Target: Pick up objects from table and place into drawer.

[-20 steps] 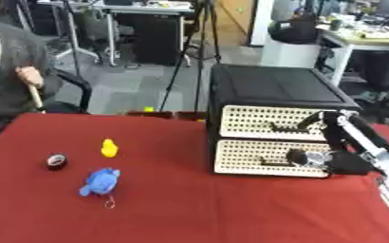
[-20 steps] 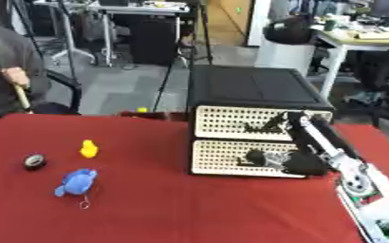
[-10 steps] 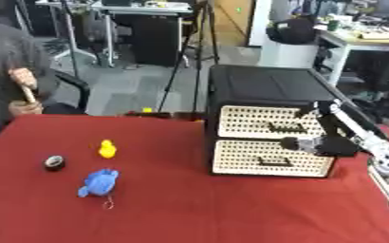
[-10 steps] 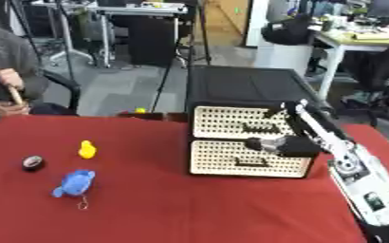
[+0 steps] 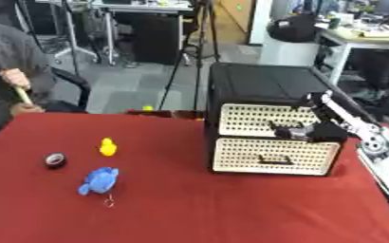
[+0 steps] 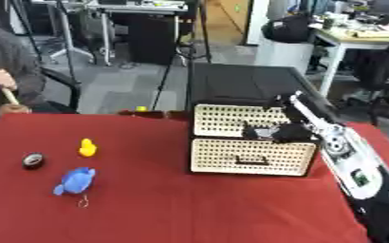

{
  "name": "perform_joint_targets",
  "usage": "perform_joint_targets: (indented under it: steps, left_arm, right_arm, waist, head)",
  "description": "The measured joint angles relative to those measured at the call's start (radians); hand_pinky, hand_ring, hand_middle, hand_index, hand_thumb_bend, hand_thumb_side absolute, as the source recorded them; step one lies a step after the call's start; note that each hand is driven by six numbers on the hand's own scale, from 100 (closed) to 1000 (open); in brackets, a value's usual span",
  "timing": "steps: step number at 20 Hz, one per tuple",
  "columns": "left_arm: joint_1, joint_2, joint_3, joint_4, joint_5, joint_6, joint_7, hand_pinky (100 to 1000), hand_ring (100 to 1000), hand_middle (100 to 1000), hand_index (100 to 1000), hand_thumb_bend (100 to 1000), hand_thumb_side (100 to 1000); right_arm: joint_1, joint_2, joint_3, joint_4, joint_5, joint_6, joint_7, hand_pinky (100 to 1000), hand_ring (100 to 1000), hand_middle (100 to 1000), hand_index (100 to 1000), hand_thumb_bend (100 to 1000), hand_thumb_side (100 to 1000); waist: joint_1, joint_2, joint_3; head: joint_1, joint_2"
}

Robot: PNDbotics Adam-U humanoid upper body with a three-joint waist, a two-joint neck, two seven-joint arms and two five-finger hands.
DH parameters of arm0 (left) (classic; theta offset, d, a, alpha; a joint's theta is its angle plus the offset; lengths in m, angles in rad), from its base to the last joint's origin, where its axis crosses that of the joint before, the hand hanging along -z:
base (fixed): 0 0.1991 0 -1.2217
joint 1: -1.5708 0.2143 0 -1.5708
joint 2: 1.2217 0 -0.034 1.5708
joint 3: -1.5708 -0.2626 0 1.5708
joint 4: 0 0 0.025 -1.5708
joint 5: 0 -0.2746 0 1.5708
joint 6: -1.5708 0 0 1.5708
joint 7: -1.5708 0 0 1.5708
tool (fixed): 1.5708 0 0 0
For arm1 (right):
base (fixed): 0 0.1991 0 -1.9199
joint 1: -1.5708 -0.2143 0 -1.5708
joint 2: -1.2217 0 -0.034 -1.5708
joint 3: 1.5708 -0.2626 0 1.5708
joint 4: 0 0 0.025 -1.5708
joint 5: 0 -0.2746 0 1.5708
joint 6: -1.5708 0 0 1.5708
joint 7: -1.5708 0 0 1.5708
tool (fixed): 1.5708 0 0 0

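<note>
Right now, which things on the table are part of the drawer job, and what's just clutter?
Part of the job:
- drawer cabinet, both drawers shut
- right hand at the upper drawer's front

Lying about:
- yellow duck
- blue toy
- black tape roll
- tripod behind the table
- desks and office chair in the room

A table covered in red cloth (image 5: 189, 209) fills the lower half of the frame. At centre right a black cabinet with two cream perforated drawers (image 5: 268, 142) is set on it. At the left, a small yellow duck-like figure (image 5: 107, 146) is seen, with a dark round object, possibly a roll of tape (image 5: 55, 160), to its lower left. Just below the duck, a blue soft toy (image 5: 98, 180) is laid, a small ring trailing beneath it.
</note>
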Motion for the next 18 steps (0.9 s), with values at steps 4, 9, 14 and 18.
perform_joint_targets:
  steps: [4,9,14,18]
  left_arm:
    - [0.000,0.000,-0.005,0.000,0.000,-0.001,-0.003,427,426,508,778,100,837]
    - [0.000,-0.001,-0.006,0.000,0.000,-0.002,-0.006,427,426,509,778,100,836]
    - [0.000,-0.005,-0.006,0.000,0.000,-0.002,-0.006,426,427,509,778,100,836]
    - [0.000,-0.009,-0.007,0.000,0.000,-0.002,-0.007,426,427,509,778,100,836]
  right_arm:
    - [-0.020,0.010,0.000,0.069,0.019,-0.005,0.002,126,100,100,647,897,561]
    - [-0.043,0.019,0.000,0.124,0.039,-0.011,0.002,125,100,100,614,899,557]
    - [-0.056,0.030,-0.003,0.155,0.064,-0.016,0.001,126,100,100,590,901,548]
    - [-0.063,0.035,-0.006,0.171,0.076,-0.021,0.001,126,100,100,583,904,542]
  waist:
    - [0.000,0.000,0.006]
    - [0.004,0.000,0.011]
    - [0.008,0.000,0.016]
    - [0.011,0.000,0.019]
  head:
    - [-0.002,0.000]
    - [-0.006,0.001]
    - [-0.010,0.001]
    - [-0.011,0.004]
